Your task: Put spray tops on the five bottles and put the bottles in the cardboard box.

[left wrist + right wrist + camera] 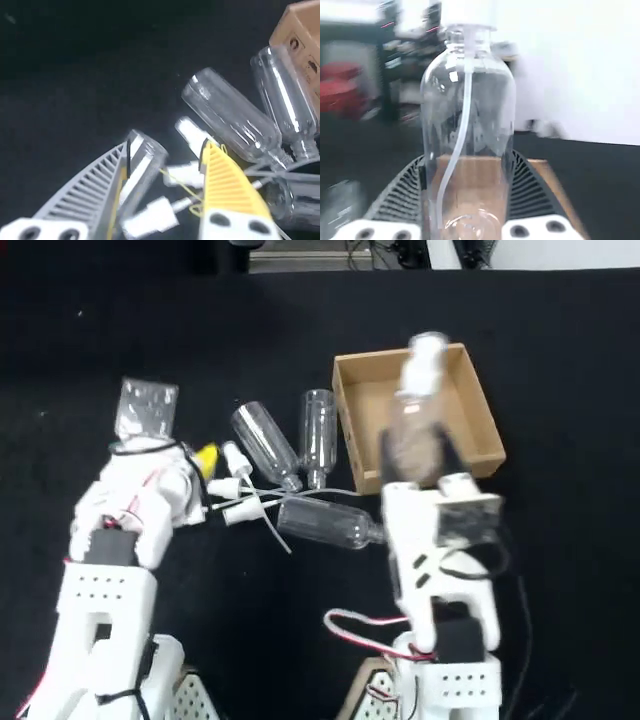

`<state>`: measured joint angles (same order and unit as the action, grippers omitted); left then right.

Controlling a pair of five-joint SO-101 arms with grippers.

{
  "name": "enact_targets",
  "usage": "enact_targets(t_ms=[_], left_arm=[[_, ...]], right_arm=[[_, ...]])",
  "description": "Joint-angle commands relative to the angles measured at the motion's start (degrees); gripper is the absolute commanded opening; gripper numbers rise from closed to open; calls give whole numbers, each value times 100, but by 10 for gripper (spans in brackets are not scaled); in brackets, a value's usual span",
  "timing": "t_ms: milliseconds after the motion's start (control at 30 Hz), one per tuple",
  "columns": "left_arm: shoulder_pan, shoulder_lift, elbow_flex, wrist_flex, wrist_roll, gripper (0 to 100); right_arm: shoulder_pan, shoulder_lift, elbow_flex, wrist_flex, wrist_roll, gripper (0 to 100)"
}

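The right arm stretches forward from its base, wrist raised, with the right gripper (pixel 420 462) (pixel 467 165) held over the cardboard box (pixel 482 415) (pixel 547 175). Its two grey fingers (pixel 402 187) press on either side of an upright capped bottle (pixel 418 415) (pixel 467 110), whose white spray top (pixel 428 348) (pixel 470 15) is seated and whose dip tube runs down inside the glass-clear body. The bottle hangs above the box's open interior. The left arm is folded low over the table with the left gripper (pixel 195 468) (pixel 165 146) pointing toward the clutter beside the box. Its grey finger (pixel 95 190) and yellow finger (pixel 225 185) are spread wide apart. An open bottle (pixel 148 410) (pixel 142 160) lies against the grey finger, and loose spray tops (pixel 237 485) (pixel 182 175) lie in the gap between the fingers. Three more uncapped bottles lie on the black table (pixel 150 330): two side by side (pixel 265 445) (pixel 318 435) just left of the box, and a third (pixel 325 522) lying across in front of them.
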<state>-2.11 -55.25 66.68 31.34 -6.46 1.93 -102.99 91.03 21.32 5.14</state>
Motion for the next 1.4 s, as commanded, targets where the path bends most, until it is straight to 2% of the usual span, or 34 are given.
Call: enact_targets(t_ms=[0,200,367,600,700,800,1000,1367], left_arm=[[242,-105,558,-809,519,234],[286,-105,971,-1222,1073,234],[286,-105,1402,-1697,1635,234],[286,-105,1886,-2532,1635,234],[286,-105,1895,-2549,1626,234],[286,-105,1895,-2549,1626,234],[286,-105,1895,-2558,1626,234],[286,-105,1895,-2549,1618,234]], right_arm=[[1081,-505,-787,-44,-53,11],[2013,-22,-1745,-44,-44,11],[2435,1525,-2651,-88,-35,11],[3244,3776,-3257,-290,-26,11],[3675,4470,-3108,-1125,-26,11],[3974,5033,-2695,-2382,0,11],[4009,5974,-1727,-4642,818,11],[4176,7899,-1675,-6514,800,11]])
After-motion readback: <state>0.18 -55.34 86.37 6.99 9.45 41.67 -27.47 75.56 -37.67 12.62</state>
